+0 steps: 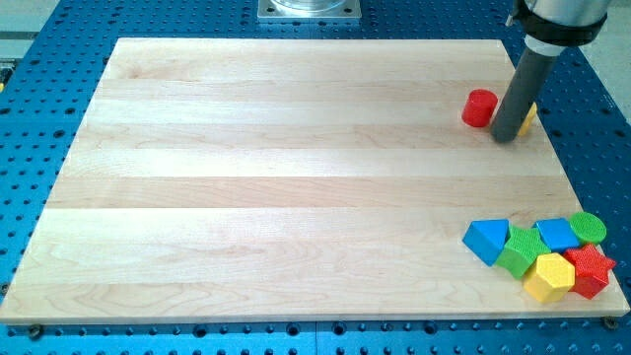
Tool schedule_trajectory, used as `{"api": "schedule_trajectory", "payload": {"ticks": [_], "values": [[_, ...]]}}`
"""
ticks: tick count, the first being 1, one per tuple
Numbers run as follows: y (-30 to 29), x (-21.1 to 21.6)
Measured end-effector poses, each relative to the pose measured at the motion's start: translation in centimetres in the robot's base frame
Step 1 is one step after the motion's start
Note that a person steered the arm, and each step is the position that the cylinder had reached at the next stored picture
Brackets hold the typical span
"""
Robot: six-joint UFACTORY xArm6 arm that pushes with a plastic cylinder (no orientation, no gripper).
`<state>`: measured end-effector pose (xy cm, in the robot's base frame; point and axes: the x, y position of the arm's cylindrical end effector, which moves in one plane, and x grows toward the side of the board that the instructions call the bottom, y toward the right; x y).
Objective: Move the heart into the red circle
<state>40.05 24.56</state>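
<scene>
A red circle block (480, 107) lies near the board's upper right. My tip (505, 138) rests on the board just right of it, close to touching. A yellow block (530, 118) peeks out from behind the rod on its right side. Most of it is hidden, so I cannot make out its shape. The rod stands between the red circle and the yellow block.
A cluster sits at the board's lower right corner: a blue triangle (487, 241), a green block (520, 250), a blue block (557, 233), a green circle (589, 228), a red star (591, 269) and a yellow hexagon (549, 278). The board's right edge (564, 158) is near my tip.
</scene>
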Motion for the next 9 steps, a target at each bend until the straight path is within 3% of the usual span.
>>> {"api": "schedule_trajectory", "payload": {"ticks": [1, 2, 3, 6, 8, 9], "values": [[1.4, 4.2], [7.3, 3.8], [9.4, 0.0], [-3.2, -3.6], [-3.1, -3.9], [1.2, -4.1]]}}
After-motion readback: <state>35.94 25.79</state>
